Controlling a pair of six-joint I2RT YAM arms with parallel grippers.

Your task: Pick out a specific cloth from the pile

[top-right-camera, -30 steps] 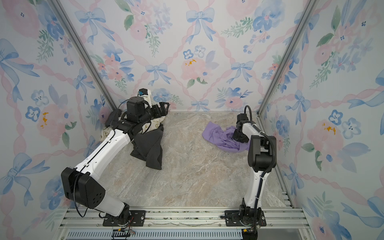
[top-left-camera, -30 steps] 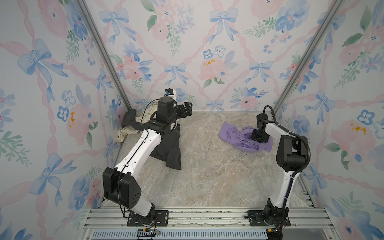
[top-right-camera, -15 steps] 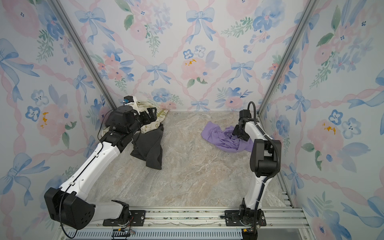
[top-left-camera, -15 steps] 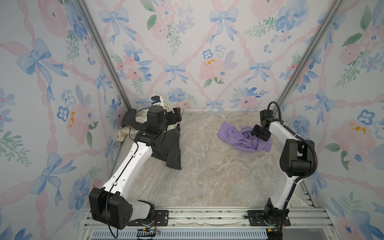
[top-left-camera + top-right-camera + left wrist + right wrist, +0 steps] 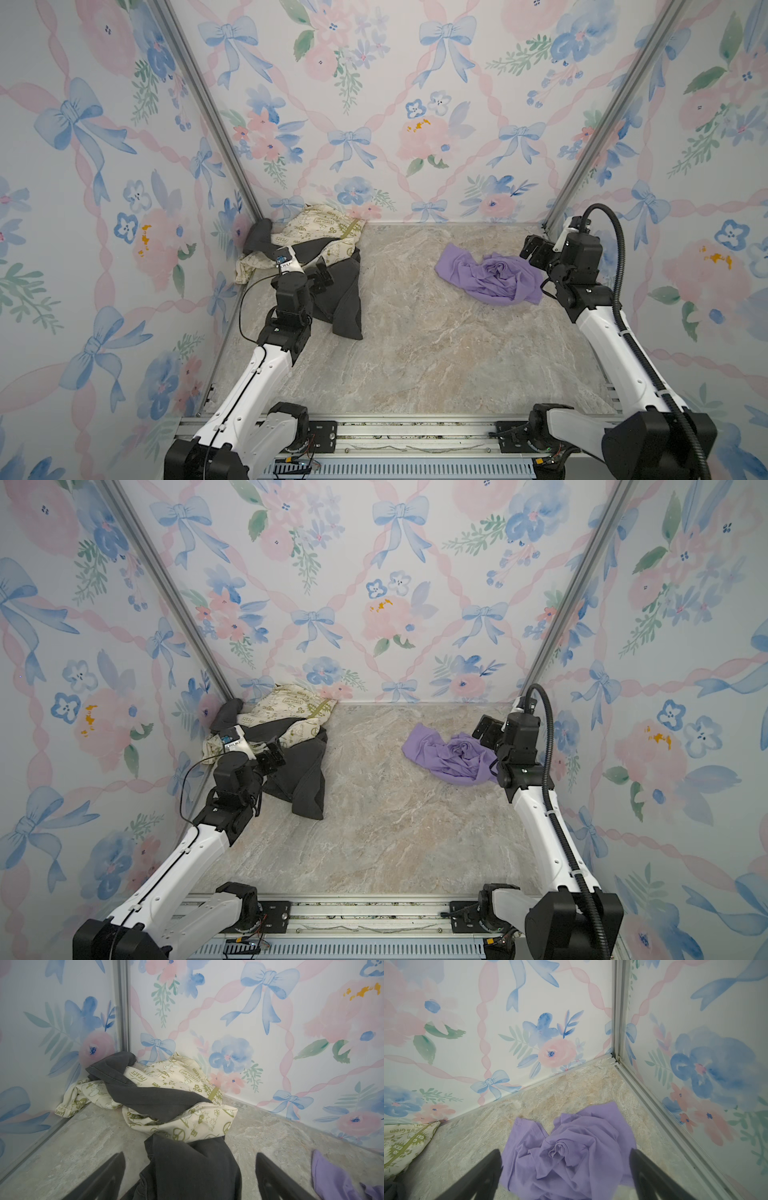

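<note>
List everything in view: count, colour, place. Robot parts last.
table: one, beige marble pattern.
walls: three, floral with blue bows, around the table.
rail: one, silver, front edge.
cream cloth: one, cream with green print, far-left corner against the walls.
charcoal garment: one, dark grey, far-left corner, draped across the cream cloth.
lavender cloth: one, plain purple, crumpled on the table's right side, alone.
left gripper: one, black, open, over the charcoal garment.
right gripper: one, black, open, beside the lavender cloth.
</note>
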